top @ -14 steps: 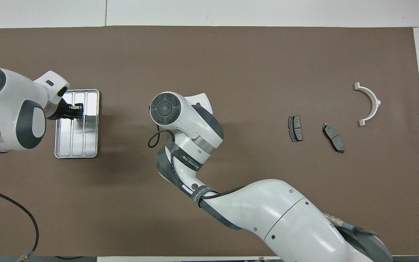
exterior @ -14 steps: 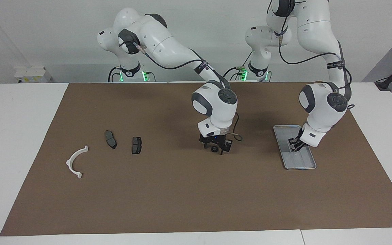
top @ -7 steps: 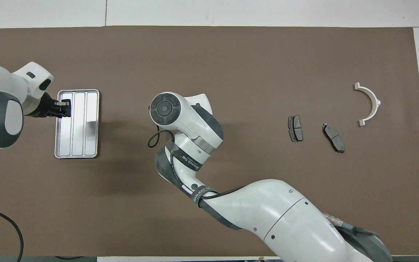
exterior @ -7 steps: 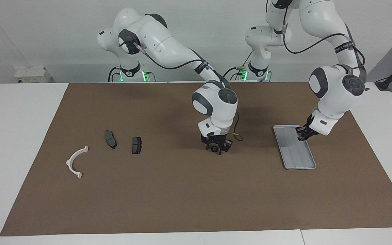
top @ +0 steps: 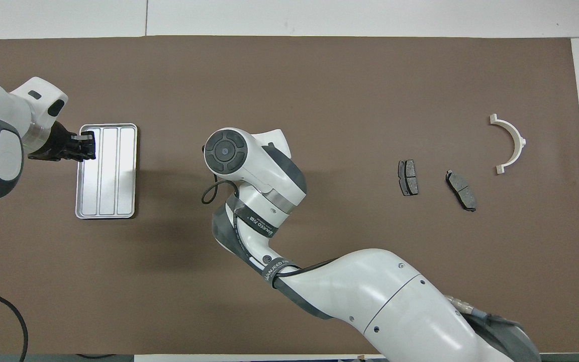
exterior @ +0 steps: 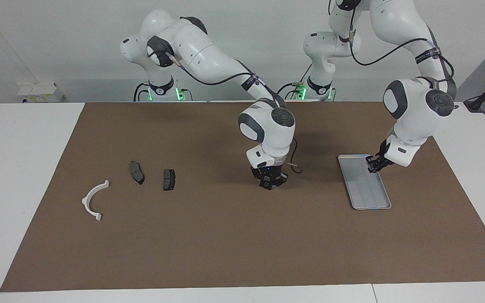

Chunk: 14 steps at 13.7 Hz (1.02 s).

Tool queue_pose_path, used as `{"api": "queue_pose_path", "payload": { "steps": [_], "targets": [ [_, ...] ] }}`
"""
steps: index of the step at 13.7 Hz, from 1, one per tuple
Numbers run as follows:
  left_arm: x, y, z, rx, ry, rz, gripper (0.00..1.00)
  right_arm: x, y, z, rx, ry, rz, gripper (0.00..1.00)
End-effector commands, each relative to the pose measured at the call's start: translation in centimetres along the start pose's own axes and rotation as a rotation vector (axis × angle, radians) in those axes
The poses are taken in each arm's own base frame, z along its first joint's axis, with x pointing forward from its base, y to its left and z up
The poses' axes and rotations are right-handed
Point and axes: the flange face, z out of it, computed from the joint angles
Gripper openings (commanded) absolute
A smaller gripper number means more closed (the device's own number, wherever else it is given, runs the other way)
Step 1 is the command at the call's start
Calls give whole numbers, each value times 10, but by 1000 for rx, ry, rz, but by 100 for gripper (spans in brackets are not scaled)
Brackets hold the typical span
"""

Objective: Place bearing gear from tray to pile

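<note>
The silver-grey tray (exterior: pixel 367 192) lies at the left arm's end of the brown mat and looks bare; it also shows in the overhead view (top: pixel 113 186). My left gripper (exterior: pixel 372 164) hangs over the tray's outer rim, also seen from overhead (top: pixel 87 146). My right gripper (exterior: pixel 269 184) is down at the mat's middle, shut on the small black bearing gear (exterior: pixel 266 184). From overhead its own wrist hides both. The pile lies at the right arm's end: a white bracket (exterior: pixel 86 198) and two dark pads (exterior: pixel 137 172) (exterior: pixel 169 179).
From overhead the bracket (top: pixel 519 141) lies farther from the robots than the two pads (top: pixel 408 177) (top: pixel 461 189). The brown mat (exterior: pixel 209 244) covers most of the white table. The right arm's forearm stretches low across the mat from the robots' side.
The right gripper's fingers closed in on the gear at the mat's middle. The left gripper rose out of the tray and drew back to its outer rim.
</note>
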Motion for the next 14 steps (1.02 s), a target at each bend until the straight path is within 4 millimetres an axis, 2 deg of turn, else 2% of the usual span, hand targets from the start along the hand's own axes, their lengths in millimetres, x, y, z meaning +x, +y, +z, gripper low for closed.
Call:
{"api": "queue_pose_path", "payload": {
  "steps": [1,2,5,7,8,10,12,13,14],
  "targets": [
    [-1,7,-9,-1,3,-27,0,42,21,-2,-18,1,-89,6],
    [0,10,-11,-2,9,-33,0,64,36,-12,-26,-12,-125,3],
    [-5,52,-10,-11,37,-100,0,131,85,-53,15,-65,-234,1],
    [-14,102,-12,-37,77,-183,0,178,129,-75,38,-90,-291,1],
    [-23,135,-11,-47,90,-205,0,203,154,-80,46,-93,-315,1],
    [-40,204,10,-50,87,-256,0,240,199,-79,78,-136,-377,1],
    [-50,284,49,-34,71,-273,0,275,243,-67,117,-160,-403,1],
    [-52,304,63,-38,78,-284,0,284,258,-61,128,-170,-417,1],
    [-54,317,68,-68,102,-272,0,292,269,-53,129,-178,-424,1]
  ]
}}
